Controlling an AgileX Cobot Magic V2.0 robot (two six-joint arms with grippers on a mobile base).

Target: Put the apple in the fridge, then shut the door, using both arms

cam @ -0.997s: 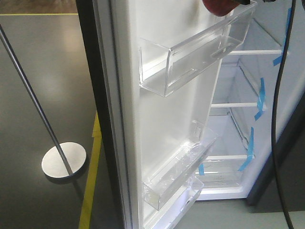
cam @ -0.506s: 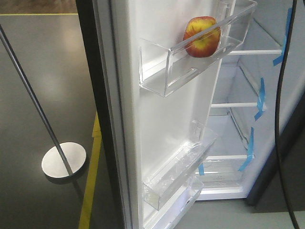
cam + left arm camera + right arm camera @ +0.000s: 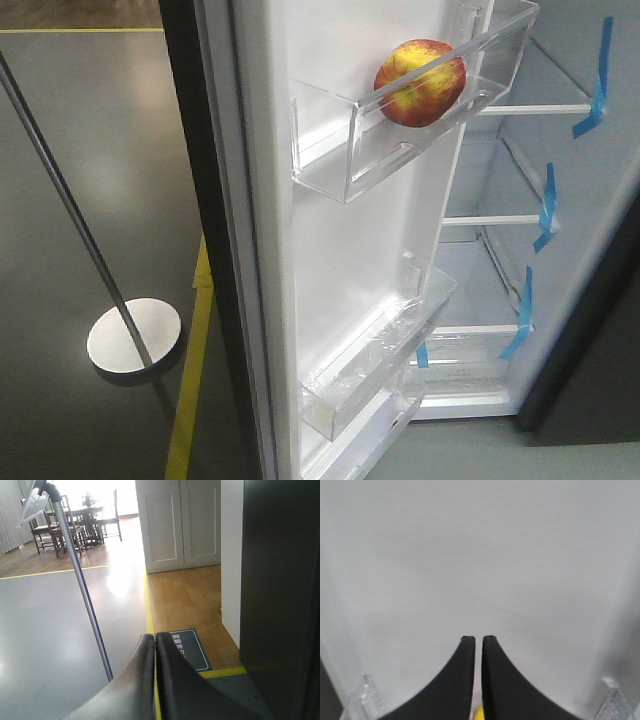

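Pulling clear of the front view since half a second ago, when its black cable was hanging down the frame's right edge, the right gripper [image 3: 474, 639] is now showing only in its own wrist camera. Its fingers are standing closed to a thin slit and holding nothing. It is facing the white liner of the door [image 3: 340, 260], with a sliver of yellow, probably the fruit, peeking in just below the fingertips. The apple [image 3: 420, 82] is sitting released in the clear upper bin [image 3: 350, 150] on the open door. It is resting slightly further left than a moment ago, apparently settling against the bin's front wall. The lower bin [image 3: 370, 370] is carrying no fruit. Beyond the door, the fridge [image 3: 480, 170] is standing open, its white shelves [image 3: 530, 108] and blue tape strips [image 3: 548, 195] showing. The left gripper [image 3: 154, 636] is waiting outside with its fingers pressed together and empty. It is hanging beside a dark grey panel [image 3: 280, 605], likely the door's outer face, though whether it is touching that panel cannot be told. A pole stand [image 3: 135, 335] is standing well apart on the grey floor. Placement is looking complete, leaving the door to be swung shut, and a hard push is risking jolting the apple in its bin.
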